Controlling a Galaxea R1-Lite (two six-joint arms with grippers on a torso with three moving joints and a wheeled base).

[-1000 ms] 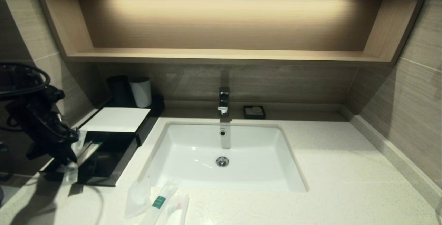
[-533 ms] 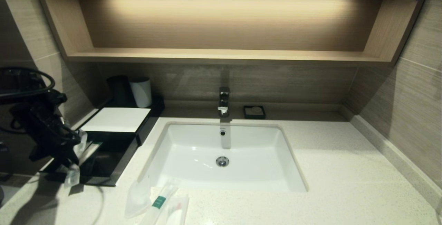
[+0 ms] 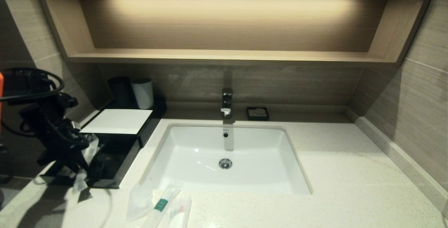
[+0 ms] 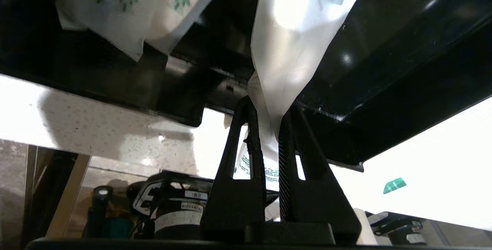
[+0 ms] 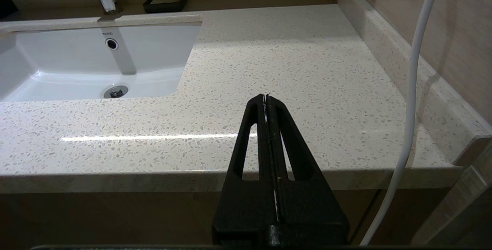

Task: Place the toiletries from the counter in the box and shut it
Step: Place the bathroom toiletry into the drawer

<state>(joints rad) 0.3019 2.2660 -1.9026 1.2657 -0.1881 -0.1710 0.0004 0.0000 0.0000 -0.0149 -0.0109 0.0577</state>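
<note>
The left claw (image 4: 271,111) pinches a white packet (image 4: 292,46), which runs from its fingertips over the open drawer of the box (image 4: 388,88) (another packet (image 4: 115,8) lies inside). The right claw (image 5: 266,98) hangs closed and empty above the counter (image 5: 292,62).

Speckled off-white counter (image 3: 350,172), black box (image 3: 115,158)
</note>
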